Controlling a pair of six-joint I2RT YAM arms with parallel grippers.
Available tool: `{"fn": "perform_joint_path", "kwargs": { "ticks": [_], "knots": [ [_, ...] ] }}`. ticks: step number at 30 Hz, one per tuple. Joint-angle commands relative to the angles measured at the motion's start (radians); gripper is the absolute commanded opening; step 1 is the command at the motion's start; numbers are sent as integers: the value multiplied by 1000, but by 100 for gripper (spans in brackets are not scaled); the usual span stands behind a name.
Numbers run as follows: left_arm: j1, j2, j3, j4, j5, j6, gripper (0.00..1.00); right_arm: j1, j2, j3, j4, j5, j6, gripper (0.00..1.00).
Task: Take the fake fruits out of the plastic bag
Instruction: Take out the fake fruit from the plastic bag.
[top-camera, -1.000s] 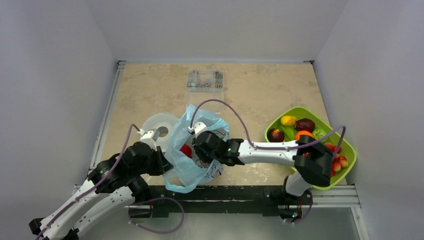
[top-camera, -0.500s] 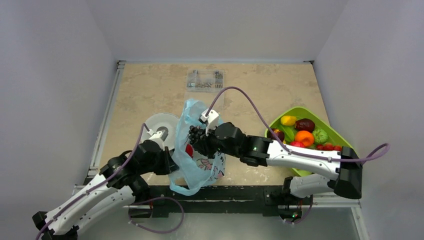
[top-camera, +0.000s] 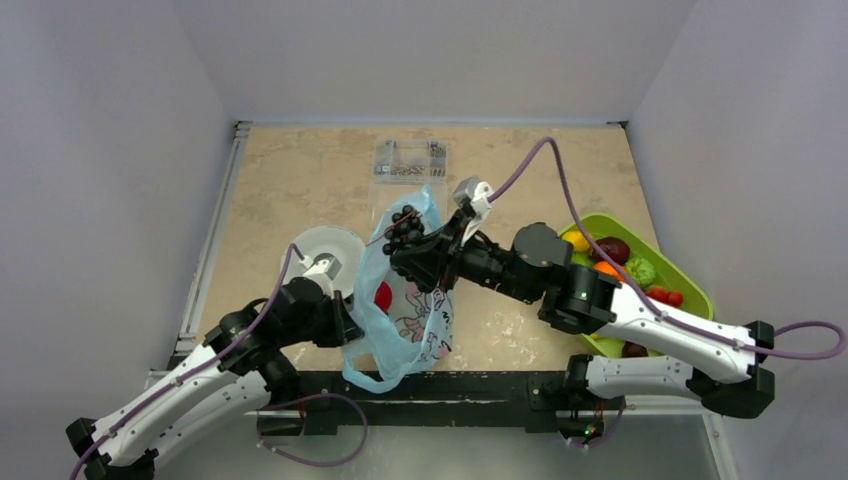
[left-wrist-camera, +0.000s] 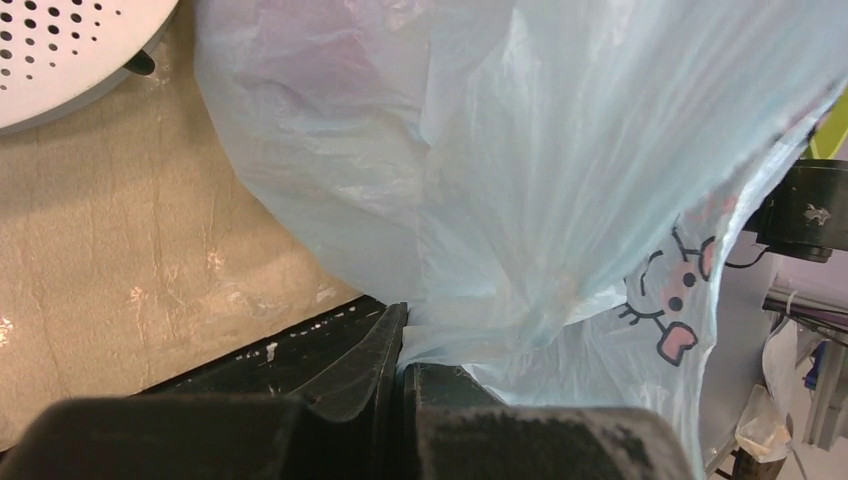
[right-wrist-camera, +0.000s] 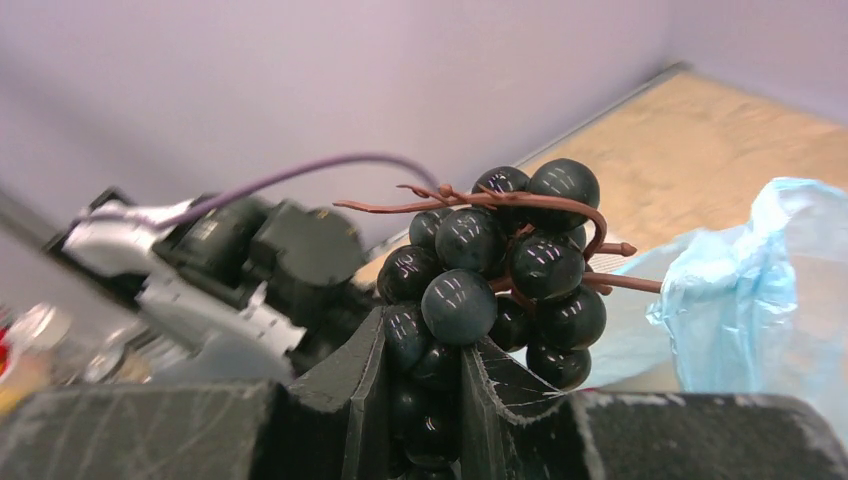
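Observation:
The light-blue plastic bag (top-camera: 400, 310) with a pink cartoon print stands near the table's front edge. My left gripper (top-camera: 342, 322) is shut on its left edge; the wrist view shows the film pinched between the jaws (left-wrist-camera: 405, 345). A red fruit (top-camera: 383, 296) shows inside the bag's mouth. My right gripper (top-camera: 415, 243) is shut on a bunch of dark purple grapes (top-camera: 403, 228), lifted above the bag's top. The grapes (right-wrist-camera: 500, 270) with a brown stem fill the right wrist view between the jaws.
A lime-green tray (top-camera: 690, 290) at the right holds several fruits. A white round disc (top-camera: 320, 250) lies left of the bag. A clear plastic box (top-camera: 409, 160) sits at the back centre.
My right gripper has risen out of the bag with the grapes. The left gripper has kept its hold on the bag.

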Motion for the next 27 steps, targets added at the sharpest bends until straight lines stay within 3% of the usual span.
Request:
{"fn": "perform_joint_path", "kwargs": {
  "ticks": [1,6,8,10,13,18,20,23,27],
  "knots": [
    [-3,-17,0,27,5,-11,0,-30,-86,43,-87,234,-78,0],
    [-3,-18,7,17,-3,-10,0,-69,-235,-22,-58,274,-106,0],
    [-3,-14,10,18,-6,-8,0,-85,-240,-8,-120,379,-105,0],
    [-3,-9,16,20,-12,-7,0,-116,-237,-2,-171,382,-107,0],
    [-3,4,30,21,-13,-1,0,-177,-248,-21,-145,142,-100,0],
    [-3,20,46,33,-12,3,0,-191,-99,45,-133,-443,-93,0],
    [-3,29,48,39,-9,3,0,-191,-5,71,-74,-697,-41,0],
    [-3,42,56,44,-9,6,0,-168,124,82,106,-956,117,0],
    [-3,53,52,55,-9,5,0,-145,155,88,296,-985,225,0]
  ]
}}
